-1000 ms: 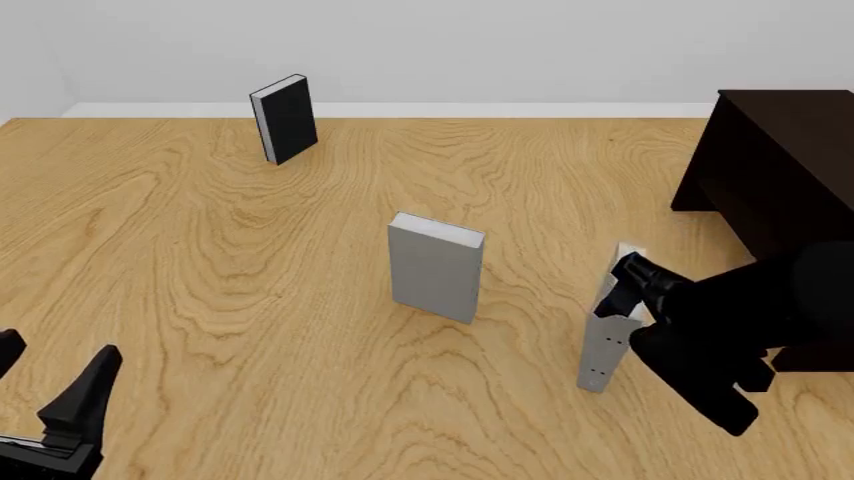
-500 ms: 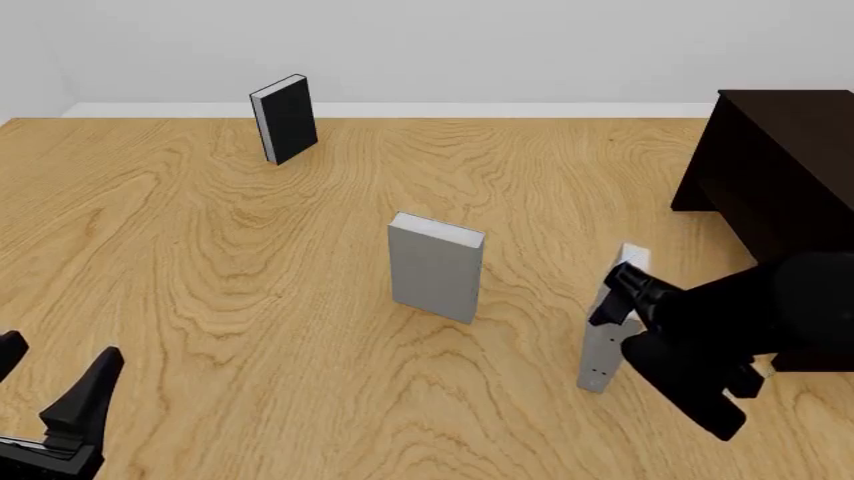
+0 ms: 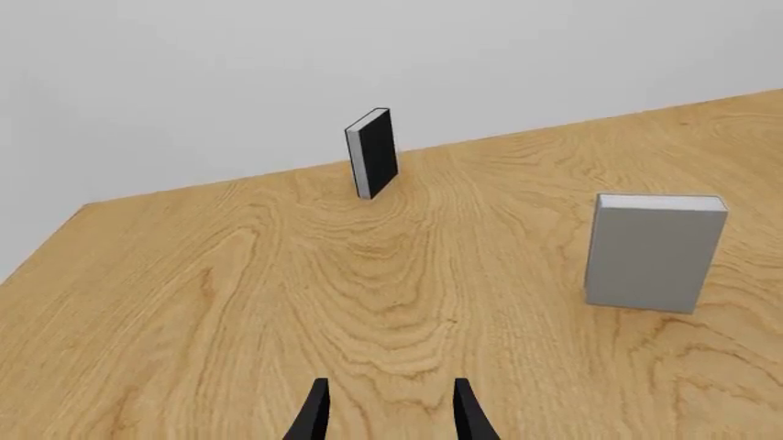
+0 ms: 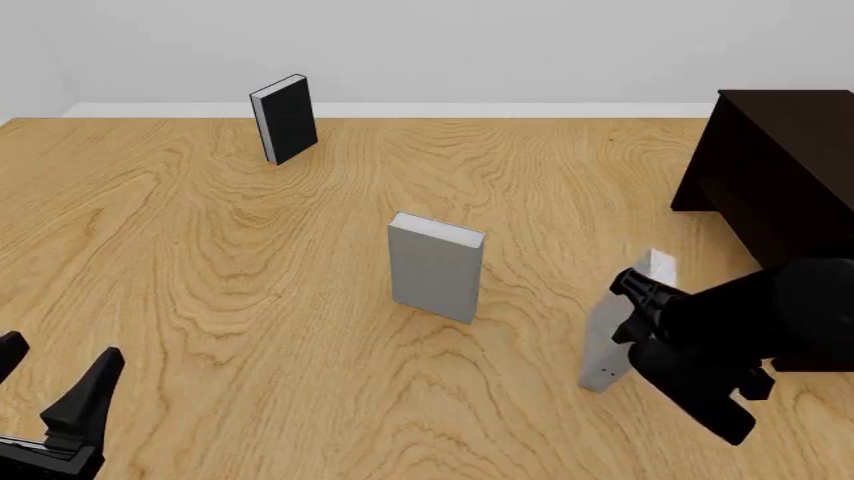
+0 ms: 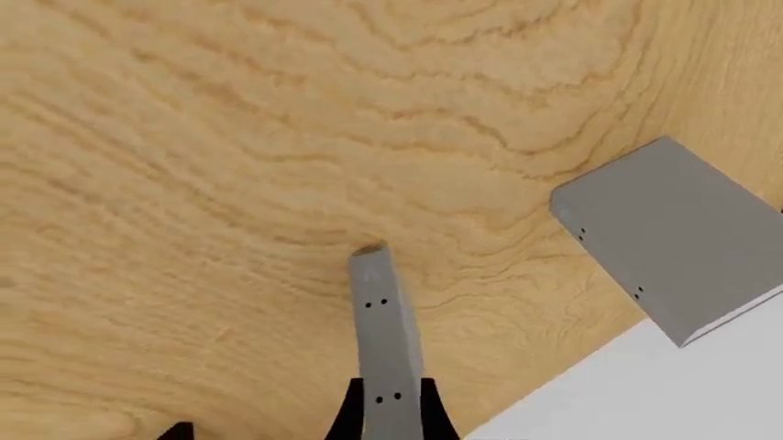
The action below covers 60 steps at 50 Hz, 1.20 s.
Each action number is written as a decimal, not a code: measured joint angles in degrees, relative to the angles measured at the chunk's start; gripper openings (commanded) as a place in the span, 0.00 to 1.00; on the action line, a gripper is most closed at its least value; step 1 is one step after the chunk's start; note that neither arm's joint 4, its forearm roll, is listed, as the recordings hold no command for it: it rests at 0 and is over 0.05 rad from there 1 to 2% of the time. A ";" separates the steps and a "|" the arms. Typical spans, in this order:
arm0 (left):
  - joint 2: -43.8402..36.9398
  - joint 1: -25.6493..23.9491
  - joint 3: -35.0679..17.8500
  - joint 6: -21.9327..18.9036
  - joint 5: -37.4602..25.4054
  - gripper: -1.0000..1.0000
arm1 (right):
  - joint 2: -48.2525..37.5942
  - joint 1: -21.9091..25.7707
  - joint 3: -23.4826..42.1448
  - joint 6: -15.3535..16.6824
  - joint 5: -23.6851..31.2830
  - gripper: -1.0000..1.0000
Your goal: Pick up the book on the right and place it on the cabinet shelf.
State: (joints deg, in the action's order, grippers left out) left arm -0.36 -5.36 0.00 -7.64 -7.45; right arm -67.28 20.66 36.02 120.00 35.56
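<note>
The right gripper [image 4: 627, 305] pinches the thin book [image 4: 607, 345] between its fingers, low at the front view's right. The left gripper [image 3: 388, 412] is open, holding nothing.

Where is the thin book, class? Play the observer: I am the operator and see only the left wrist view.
Observer: The thin grey book leans at the near right of the table, by the right gripper.
Operator: Is it gripped?
Observer: Yes; the right wrist view shows fingers on both sides of it.
Operator: And the cabinet?
Observer: The dark cabinet stands to the right of it, farther back.
</note>
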 measured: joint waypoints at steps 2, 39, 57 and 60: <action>0.00 0.01 0.00 0.00 0.00 1.00 | 0.10 -0.06 0.00 0.00 0.24 0.00; 0.06 -0.49 0.00 -0.18 0.31 1.00 | 4.78 -2.99 1.81 0.00 1.72 0.00; 0.01 -0.82 0.00 -0.93 0.61 1.00 | 5.33 -6.88 2.20 0.00 -5.49 0.00; -0.01 -0.87 0.00 -1.15 0.66 1.00 | 5.09 -7.67 2.31 0.00 -7.10 0.00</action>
State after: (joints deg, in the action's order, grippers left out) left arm -0.37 -6.23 0.00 -8.79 -6.78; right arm -62.19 12.99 38.33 120.01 28.46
